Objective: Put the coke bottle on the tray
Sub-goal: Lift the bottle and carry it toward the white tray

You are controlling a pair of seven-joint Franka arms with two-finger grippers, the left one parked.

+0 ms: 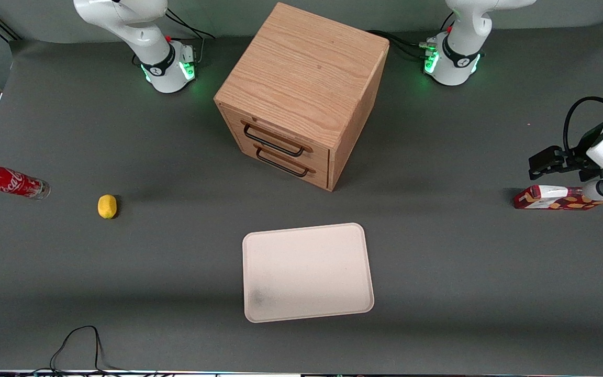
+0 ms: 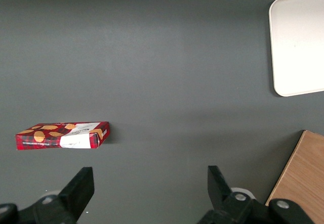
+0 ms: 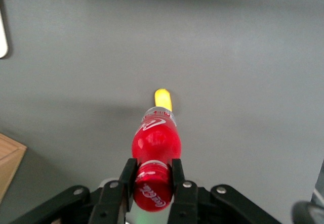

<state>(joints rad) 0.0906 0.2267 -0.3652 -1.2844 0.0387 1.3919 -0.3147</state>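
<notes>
Wooden cabinet (image 1: 301,94) mid-table, two drawers w/ dark handles. Cream tray (image 1: 307,272) flat on the table, nearer the front camera than the cabinet, bare. Red-and-white carton (image 1: 555,198) lying flat toward the parked arm's end. Over at the working arm's end: gripper (image 3: 153,176) clamped on the coke bottle (image 1: 12,183), fingers (image 3: 176,173) pinching either side of the red cap. Bottle held nearly horizontal, clear base pointing toward the lemon (image 1: 107,206), well apart from the tray. Looks lifted off the table, can't be sure. Lemon alone on the table just beside the bottle's base.
</notes>
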